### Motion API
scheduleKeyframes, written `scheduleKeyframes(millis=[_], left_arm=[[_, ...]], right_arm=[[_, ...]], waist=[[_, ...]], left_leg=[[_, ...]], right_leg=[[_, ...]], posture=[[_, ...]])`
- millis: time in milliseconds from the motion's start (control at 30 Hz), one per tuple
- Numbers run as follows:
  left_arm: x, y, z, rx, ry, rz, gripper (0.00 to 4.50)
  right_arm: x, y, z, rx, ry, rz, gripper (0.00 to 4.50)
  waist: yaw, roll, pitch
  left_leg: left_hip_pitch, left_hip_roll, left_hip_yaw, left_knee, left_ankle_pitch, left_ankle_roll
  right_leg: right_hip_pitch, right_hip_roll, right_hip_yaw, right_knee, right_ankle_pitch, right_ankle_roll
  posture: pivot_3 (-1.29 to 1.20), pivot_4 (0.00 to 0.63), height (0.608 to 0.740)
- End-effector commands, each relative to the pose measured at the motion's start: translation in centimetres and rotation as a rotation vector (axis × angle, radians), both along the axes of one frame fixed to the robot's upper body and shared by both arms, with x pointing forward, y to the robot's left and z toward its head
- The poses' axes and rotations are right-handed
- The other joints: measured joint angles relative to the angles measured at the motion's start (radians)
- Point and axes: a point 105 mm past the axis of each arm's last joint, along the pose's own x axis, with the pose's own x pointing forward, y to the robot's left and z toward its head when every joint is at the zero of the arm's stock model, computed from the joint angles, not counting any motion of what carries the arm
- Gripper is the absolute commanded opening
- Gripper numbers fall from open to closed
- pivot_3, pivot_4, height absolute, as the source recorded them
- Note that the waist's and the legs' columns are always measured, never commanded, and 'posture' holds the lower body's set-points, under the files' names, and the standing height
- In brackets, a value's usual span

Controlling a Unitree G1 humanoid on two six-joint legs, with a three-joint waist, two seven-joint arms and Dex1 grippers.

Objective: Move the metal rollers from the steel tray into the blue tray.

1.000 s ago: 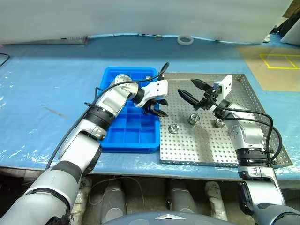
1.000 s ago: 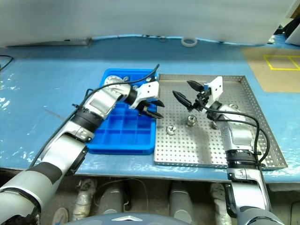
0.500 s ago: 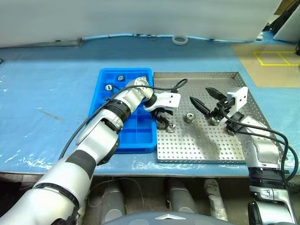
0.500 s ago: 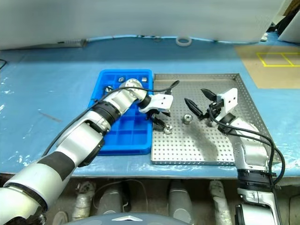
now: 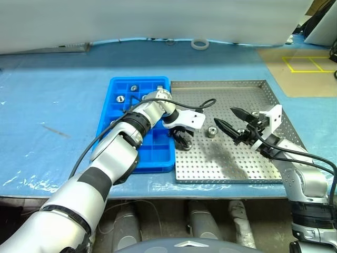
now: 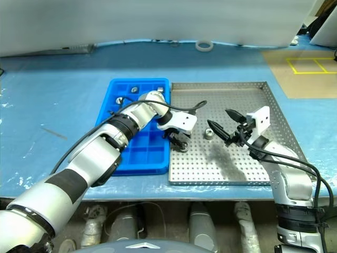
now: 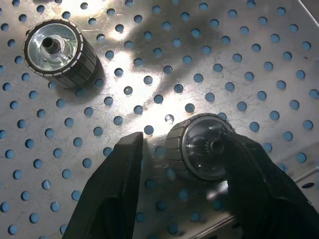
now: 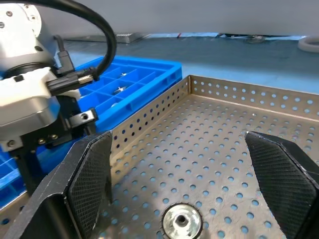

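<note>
**A:** Which arm is closer to a roller?

**B:** The left gripper [image 5: 182,141]. It points down over the steel tray [image 5: 247,166], close to the edge that adjoins the blue tray [image 5: 118,142]. In the left wrist view its fingers [image 7: 117,194] stand partly apart, with one metal roller [image 7: 202,147] between them — pressed up against one finger, with a gap still showing on the other side.

**A:** So not gripped yet?

**B:** I judge not; the fingers straddle it but haven't closed. The roller stands on end, its dark central hole facing up toward the wrist camera, so its axis runs roughly along the line of the fingers and they would close across its ribbed round side.

**A:** And the other rollers?

**B:** A second roller [image 5: 211,131] stands just beside it on the perforated floor, between the two grippers. A few more rollers [image 5: 134,88] already sit in the far compartments of the blue tray.

**A:** What about the right arm?

**B:** The right gripper [image 5: 235,124] hovers roughly level over the steel tray with its fingers spread wide, holding nothing — the second roller sits ahead of and below it. The blue tray lies immediately to the left of the roller being straddled, so the carry looks short.
</note>
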Motion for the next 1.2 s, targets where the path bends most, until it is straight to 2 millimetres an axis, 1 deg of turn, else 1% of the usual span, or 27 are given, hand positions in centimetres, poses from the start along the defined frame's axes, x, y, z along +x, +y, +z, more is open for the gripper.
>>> scheduleKeyframes(millis=[33,133,267,367,467,500,600,700,800,867,933,1000,1067,1200], left_arm=[[-0.2,-0.6,1.1,-0.004,-0.008,-0.039,2.52],[-0.6,-0.3,0.4,0.036,0.008,-0.063,2.52],[-1.6,-0.2,-1.1,0.085,0.038,-0.111,2.52],[-2.0,-0.3,-1.6,0.098,0.051,-0.134,1.97],[-2.3,-0.4,-1.9,0.102,0.065,-0.144,0.99],[-2.3,-0.4,-1.9,0.103,0.063,-0.144,0.85],[-1.9,-0.9,-1.7,0.063,0.042,-0.113,0.85],[-1.5,-1.3,-0.8,-0.006,0.058,-0.057,0.85],[-0.8,-1.4,0.9,-0.136,0.115,0.019,0.85],[-0.1,-1.3,2.0,-0.227,0.12,0.084,0.85],[1.0,-1.2,2.9,-0.311,0.093,0.168,0.85],[2.3,-0.7,4.0,-0.425,0.101,0.281,0.85],[3.0,-0.1,4.7,-0.5,0.11,0.356,0.85],[4.4,1.6,6.3,-0.678,0.149,0.541,0.85]], right_arm=[[-0.7,0.4,1.5,-0.009,-0.039,0.03,4.5],[-0.8,0.4,1.6,-0.016,-0.039,0.024,4.5],[-1.7,0.7,2.0,-0.033,-0.024,0.055,4.5],[-2.7,1.5,1.9,-0.044,0.021,0.117,4.5],[-3.6,2.0,1.5,-0.071,0.074,0.165,4.5],[-3.8,2.1,1.4,-0.08,0.084,0.174,4.5],[-4.0,2.3,1.6,-0.086,0.094,0.191,4.5],[-4.3,2.4,1.5,-0.09,0.117,0.214,4.5],[-4.9,2.8,1.4,-0.085,0.158,0.269,4.5],[-5.3,3.2,1.4,-0.076,0.18,0.312,4.5],[-5.4,3.4,1.7,-0.063,0.182,0.338,4.5],[-5.1,3.7,2.7,-0.025,0.155,0.366,4.5],[-4.9,4.1,3.6,0.007,0.129,0.391,4.5],[-4.7,4.6,4.8,0.059,0.101,0.431,4.5]], waist=[[0.0,0.0,0.0],[-0.001,0.0,0.0],[-0.001,0.0,0.0],[-0.001,0.0,0.0],[0.0,0.001,-0.001],[0.0,0.001,-0.001],[0.0,0.001,-0.001],[0.002,0.001,-0.001],[0.001,0.001,-0.001],[0.0,0.001,-0.001],[0.0,0.001,-0.001],[0.0,0.001,-0.001],[0.001,0.001,-0.001],[0.006,0.001,-0.001]], left_leg=[[0.0,0.0,0.0,0.0,0.0,0.0],[0.0,0.0,0.0,0.0,0.0,0.0],[0.0,0.0,0.0,-0.001,0.0,0.0],[0.0,0.0,0.0,-0.003,0.0,0.0],[0.001,0.0,0.0,-0.004,0.0,0.0],[0.001,0.0,0.0,-0.004,0.0,0.0],[0.002,0.0,0.0,-0.004,0.0,0.0],[0.002,-0.001,0.0,-0.004,0.0,0.0],[0.002,-0.002,0.0,-0.004,0.0,0.0],[0.001,-0.001,0.0,-0.004,0.0,0.0],[0.0,0.0,0.0,-0.005,0.0,0.0],[0.0,0.0,0.0,-0.005,0.0,0.0],[-0.001,0.0,0.0,-0.005,0.0,0.0],[-0.001,0.0,0.0,-0.005,0.0,0.0]], right_leg=[[0.0,0.0,0.0,0.0,0.0,0.0],[0.0,0.0,0.0,0.0,0.0,0.0],[0.0,0.0,0.0,-0.002,0.0,0.0],[0.0,0.0,0.0,-0.003,0.0,0.0],[0.002,0.0,-0.001,-0.004,0.0,0.001],[0.002,0.0,-0.001,-0.005,0.0,0.001],[0.002,0.0,0.0,-0.005,-0.001,0.001],[0.003,-0.001,0.0,-0.005,-0.001,0.001],[0.003,-0.001,0.0,-0.005,-0.001,0.001],[0.001,-0.001,0.0,-0.005,-0.001,0.001],[0.0,0.0,0.0,-0.005,-0.001,0.001],[-0.001,0.001,-0.001,-0.005,-0.001,0.001],[-0.001,0.0,0.0,-0.005,-0.001,0.001],[-0.001,0.0,-0.001,-0.005,-0.001,0.001]], posture=[[-0.56,0.15,0.74],[-0.56,0.15,0.74],[-0.58,0.15,0.74],[-0.58,0.15,0.74],[-0.59,0.15,0.74],[-0.59,0.15,0.74],[-0.59,0.15,0.74],[-0.58,0.15,0.74],[-0.55,0.15,0.74],[-0.53,0.15,0.74],[-0.53,0.15,0.74],[-0.51,0.15,0.74],[-0.5,0.15,0.74],[-0.47,0.15,0.74]])
